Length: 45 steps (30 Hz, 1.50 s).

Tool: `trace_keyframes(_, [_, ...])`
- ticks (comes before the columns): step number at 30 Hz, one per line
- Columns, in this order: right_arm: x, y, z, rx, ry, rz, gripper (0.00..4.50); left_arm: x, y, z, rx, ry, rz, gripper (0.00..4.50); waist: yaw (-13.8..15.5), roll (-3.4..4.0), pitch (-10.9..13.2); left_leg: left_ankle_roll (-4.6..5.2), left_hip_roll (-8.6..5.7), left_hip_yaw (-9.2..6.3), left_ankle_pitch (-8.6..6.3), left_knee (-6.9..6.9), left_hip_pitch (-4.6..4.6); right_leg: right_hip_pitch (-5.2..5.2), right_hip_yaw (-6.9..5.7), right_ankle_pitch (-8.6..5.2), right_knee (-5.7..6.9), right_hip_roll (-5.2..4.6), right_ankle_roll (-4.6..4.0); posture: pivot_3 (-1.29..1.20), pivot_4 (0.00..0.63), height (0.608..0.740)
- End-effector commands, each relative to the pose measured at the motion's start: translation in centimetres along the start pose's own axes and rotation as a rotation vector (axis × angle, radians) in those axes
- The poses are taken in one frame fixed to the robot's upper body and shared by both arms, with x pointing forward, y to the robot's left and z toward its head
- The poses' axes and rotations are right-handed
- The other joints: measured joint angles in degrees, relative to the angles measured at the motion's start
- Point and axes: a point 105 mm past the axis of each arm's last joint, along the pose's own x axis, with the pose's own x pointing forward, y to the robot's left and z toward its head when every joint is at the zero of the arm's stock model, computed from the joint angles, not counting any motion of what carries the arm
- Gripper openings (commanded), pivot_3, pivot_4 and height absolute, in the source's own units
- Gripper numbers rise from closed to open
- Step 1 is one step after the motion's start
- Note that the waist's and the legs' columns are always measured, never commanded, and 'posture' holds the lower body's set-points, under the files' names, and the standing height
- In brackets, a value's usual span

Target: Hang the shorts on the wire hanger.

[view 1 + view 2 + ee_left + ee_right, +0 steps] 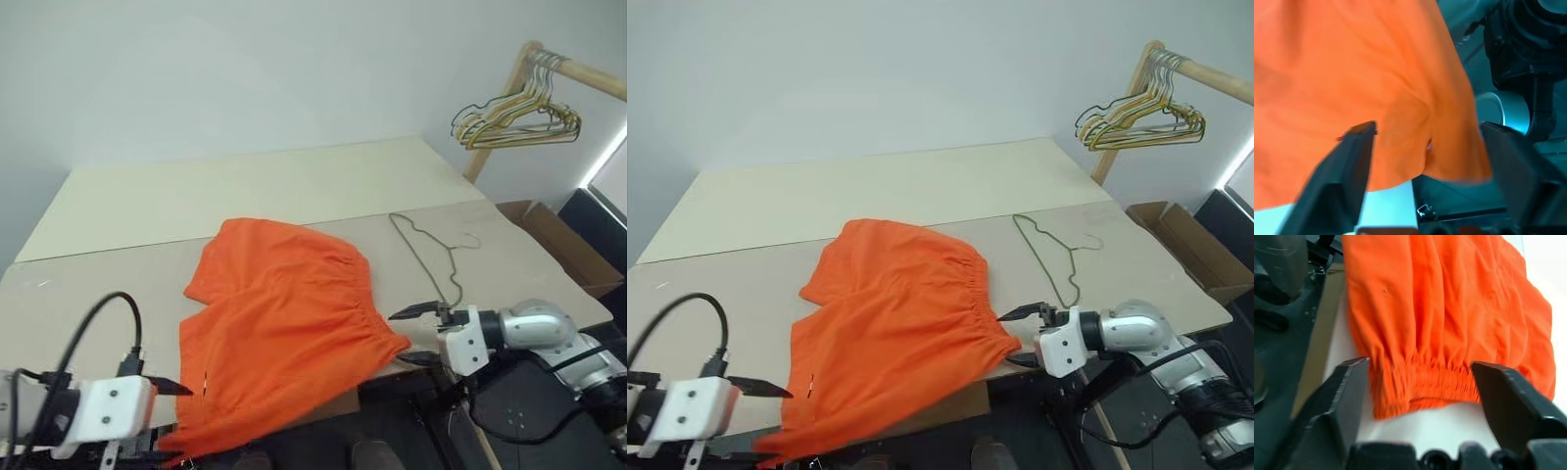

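Count: we find one shorts [289,328], one wire hanger [431,255] on the table, a bunch more on the rail.
Left fingers [1347,166]: spread, holding nothing.
Right fingers [1339,401]: spread, holding nothing.

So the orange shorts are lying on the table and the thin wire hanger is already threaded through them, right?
Not quite. The shorts do lie on the table, but the hanger lies bare beside them, apart from the fabric, not threaded through. The left eye view shows the gap.

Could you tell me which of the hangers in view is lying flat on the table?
The single dark wire hanger beside the shorts; the gold and green bunch hangs from the wooden rail.
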Motion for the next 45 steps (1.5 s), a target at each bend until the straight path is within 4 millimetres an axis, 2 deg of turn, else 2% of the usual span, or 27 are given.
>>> trace_keyframes(1, [-2.6, -1.9, 0.6, 0.114, 0.031, -0.099, 4.50, -2.2, 2.2, 1.6, 0.000, -0.095, 0.124, 4.45, 0.5, -0.01, 0.0, 0.00, 0.00, 0.02, 0.00, 0.00, 0.00, 0.00, 0.02, -0.04, 0.02, 0.00, 0.02, -0.08, 0.000, 0.740])
trace_keyframes(5, [-4.6, -4.5, -2.1, 0.455, 0.152, -0.332, 4.50, -3.0, 7.5, 5.7, -0.088, -0.402, 0.373, 4.45, 1.1, -0.16, -0.1, 0.00, 0.04, 0.02, -0.01, 0.06, 0.08, 0.06, 0.04, -0.20, 0.06, 0.06, 0.30, -0.08, 0.000, 0.740])
trace_keyframes(9, [-5.3, -6.7, -5.9, 0.684, 0.291, -0.531, 4.50, -1.8, 10.1, 8.7, -0.155, -0.593, 0.425, 4.45, 0.9, -0.40, -0.2, -0.10, 0.08, 0.01, -0.09, 0.06, 0.12, 0.08, 0.13, -0.01, 0.06, 0.17, 0.01, -0.09, 0.000, 0.740])
trace_keyframes(10, [-5.3, -6.9, -6.3, 0.710, 0.311, -0.545, 4.50, -1.6, 10.3, 9.0, -0.163, -0.609, 0.423, 4.45, 0.8, -0.40, -0.2, -0.18, 0.12, 0.01, -0.14, 0.06, 0.07, 0.04, 0.16, 0.00, 0.07, 0.23, 0.00, -0.09, 0.000, 0.740])
trace_keyframes(14, [-6.0, -7.7, -11.2, 0.927, 0.585, -0.713, 4.50, -0.1, 10.8, 10.1, -0.179, -0.659, 0.396, 4.45, 0.0, -0.38, -0.2, -0.26, 0.14, 0.01, -0.25, 0.07, -0.06, -0.15, 0.23, -0.02, 0.13, 0.26, -0.02, -0.10, 0.000, 0.740])
trace_keyframes(18, [-6.7, -8.0, -13.7, 1.067, 0.706, -0.818, 4.50, 0.6, 10.8, 10.5, -0.180, -0.677, 0.370, 4.45, -0.1, -0.38, -0.2, -0.29, 0.11, 0.07, -0.27, 0.08, 0.00, -0.10, 0.30, 0.00, 0.12, 0.26, -0.04, -0.08, 0.000, 0.740])
trace_keyframes(23, [-6.0, -6.1, -15.2, 1.237, 0.748, -0.738, 4.50, 1.0, 10.7, 10.8, -0.186, -0.701, 0.344, 4.45, 0.0, -0.36, -0.2, -0.29, 0.11, 0.07, -0.27, 0.08, -0.03, -0.10, 0.29, 0.00, 0.08, 0.29, -0.03, -0.07, 0.000, 0.740])
trace_keyframes(29, [-5.0, -5.3, -16.0, 1.340, 0.733, -0.697, 4.50, 1.4, 10.7, 10.7, -0.170, -0.690, 0.323, 4.45, -0.8, -0.35, -0.3, -0.29, 0.13, 0.06, -0.27, 0.08, 0.02, -0.07, 0.29, 0.00, 0.12, 0.31, -0.02, -0.07, 0.000, 0.740])
trace_keyframes(32, [-4.7, -4.7, -16.4, 1.420, 0.725, -0.694, 3.90, 1.4, 10.9, 10.6, -0.165, -0.684, 0.323, 4.50, -1.4, -0.35, -0.3, -0.29, 0.16, 0.02, -0.27, 0.08, 0.02, -0.05, 0.29, 0.00, 0.10, 0.37, -0.02, -0.07, 0.000, 0.740])
trace_keyframes(34, [-4.6, -4.5, -16.5, 1.468, 0.706, -0.703, 3.32, 1.4, 10.9, 10.6, -0.162, -0.683, 0.322, 4.50, -1.5, -0.43, -0.3, -0.29, 0.18, 0.01, -0.27, 0.08, 0.02, -0.03, 0.29, 0.00, 0.09, 0.39, -0.03, -0.07, 0.000, 0.740])
trace_keyframes(35, [-4.6, -4.5, -16.5, 1.491, 0.690, -0.709, 2.88, 1.4, 10.9, 10.6, -0.163, -0.682, 0.322, 4.50, -1.5, -0.44, -0.3, -0.29, 0.18, 0.00, -0.27, 0.08, 0.03, 0.00, 0.29, 0.00, 0.07, 0.39, -0.02, -0.08, 0.000, 0.740])
trace_keyframes(38, [-4.6, -4.8, -16.3, 1.528, 0.660, -0.720, 1.98, 1.3, 10.9, 10.4, -0.173, -0.684, 0.323, 4.50, -1.4, -0.46, -0.3, -0.29, 0.18, 0.00, -0.27, 0.09, 0.02, 0.00, 0.28, 0.01, 0.06, 0.38, -0.02, -0.08, 0.000, 0.740])
trace_keyframes(43, [-4.4, -5.5, -16.1, 1.495, 0.642, -0.742, 0.17, 0.9, 11.0, 10.0, -0.176, -0.662, 0.342, 4.50, -1.6, -0.46, -0.3, -0.29, 0.25, 0.00, -0.28, 0.08, 0.02, -0.02, 0.28, 0.00, 0.06, 0.44, -0.02, -0.07, 0.000, 0.740])
trace_keyframes(45, [-4.3, -6.0, -15.9, 1.429, 0.650, -0.744, 0.01, 0.7, 11.1, 10.0, -0.176, -0.659, 0.351, 4.50, -1.6, -0.45, -0.3, -0.28, 0.27, -0.01, -0.28, 0.08, 0.02, -0.03, 0.29, 0.00, 0.07, 0.47, -0.02, -0.06, 0.000, 0.740])
